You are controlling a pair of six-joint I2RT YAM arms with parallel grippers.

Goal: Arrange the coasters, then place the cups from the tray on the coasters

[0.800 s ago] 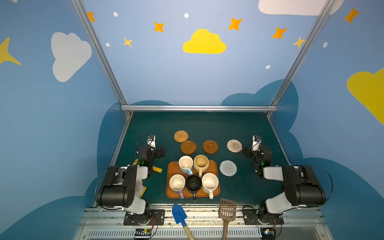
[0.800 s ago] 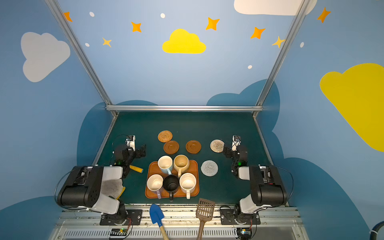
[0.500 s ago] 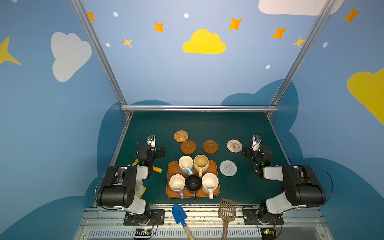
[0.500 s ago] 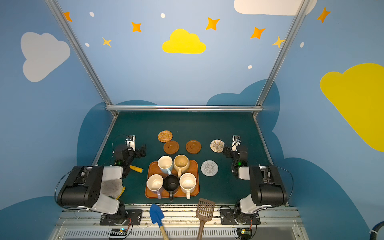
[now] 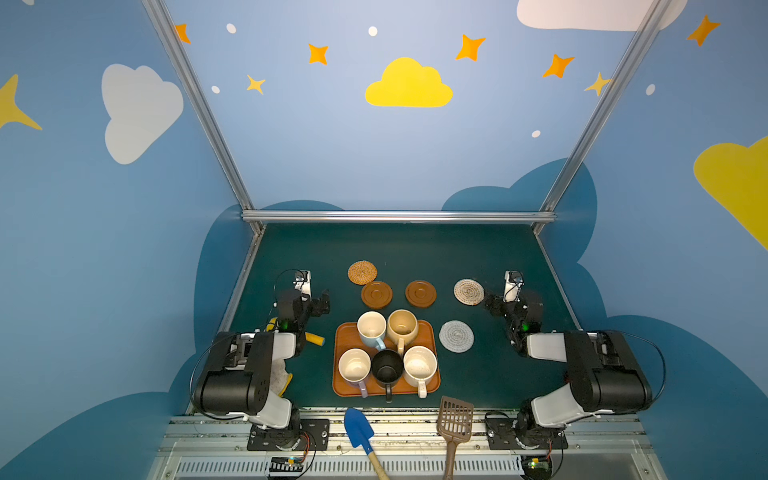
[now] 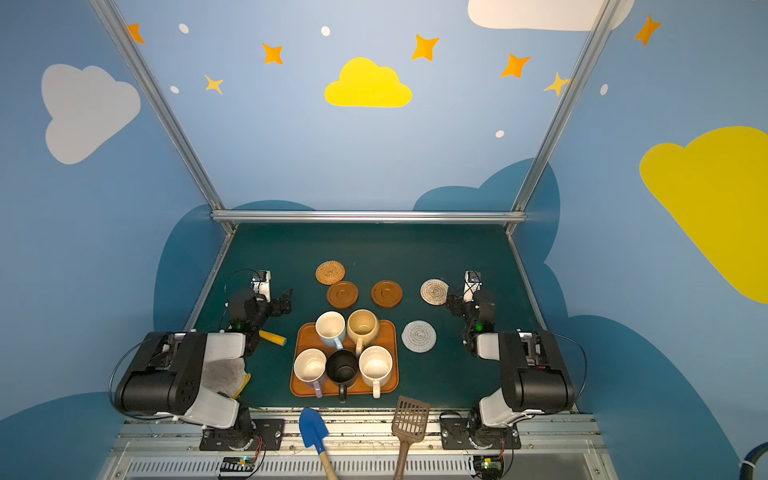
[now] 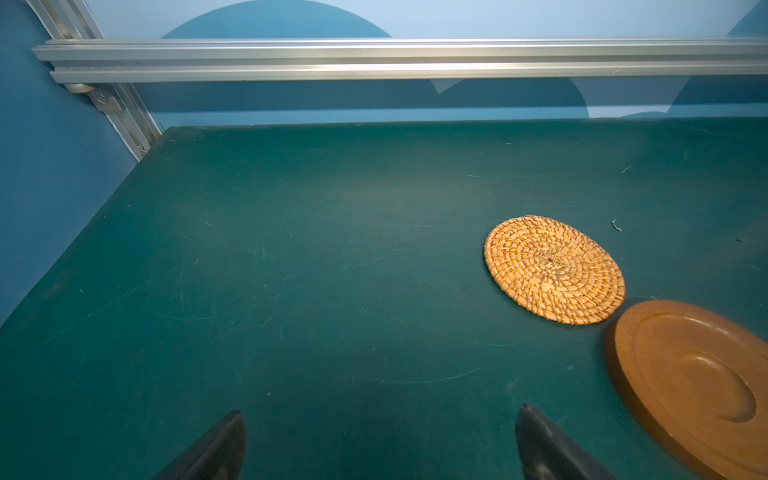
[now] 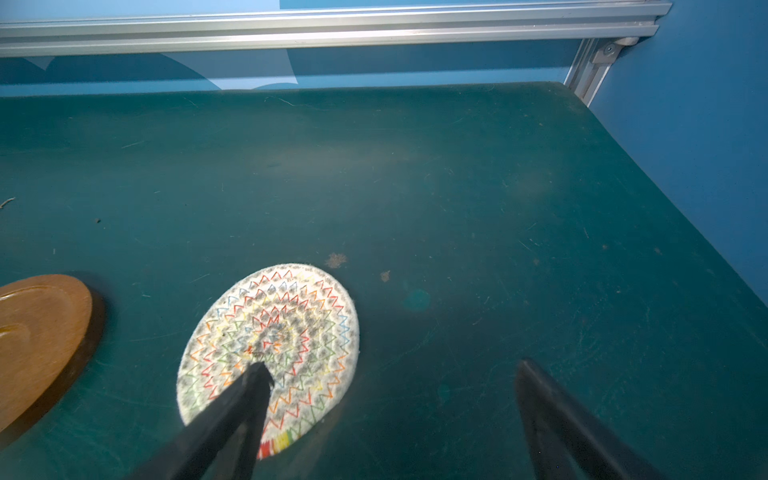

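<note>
Nearest, on the front rail, a blue scoop (image 5: pixel 358 428) and a brown slotted spatula (image 5: pixel 455 419) are seen. Just behind them the tray (image 5: pixel 344 336) is set on the green counter (image 5: pixel 395 249), and all five cups are carried on it. The lavender cup (image 5: pixel 354 368), black cup (image 5: pixel 386 368) and speckled cup (image 5: pixel 419 365) are in the near row. The light blue cup (image 5: pixel 371 328) and tan-yellow cup (image 5: pixel 402 326) are behind.

The grey-white coaster (image 5: pixel 456 336) is laid just right of the tray. Further back, the left tool (image 7: pixel 380 415) is held with jaws spread wide over bare counter, and nothing is gripped. The right tool (image 8: pixel 392 365) is likewise spread wide. One of its jaws is seen over the beige coaster (image 8: pixel 291 324), but contact cannot be judged.

Between the tools, the left brown coaster (image 5: pixel 376 294) and right brown coaster (image 5: pixel 420 293) are placed apart. Farthest, the orange woven coaster (image 5: pixel 362 272) is found just beside the left brown coaster.
</note>
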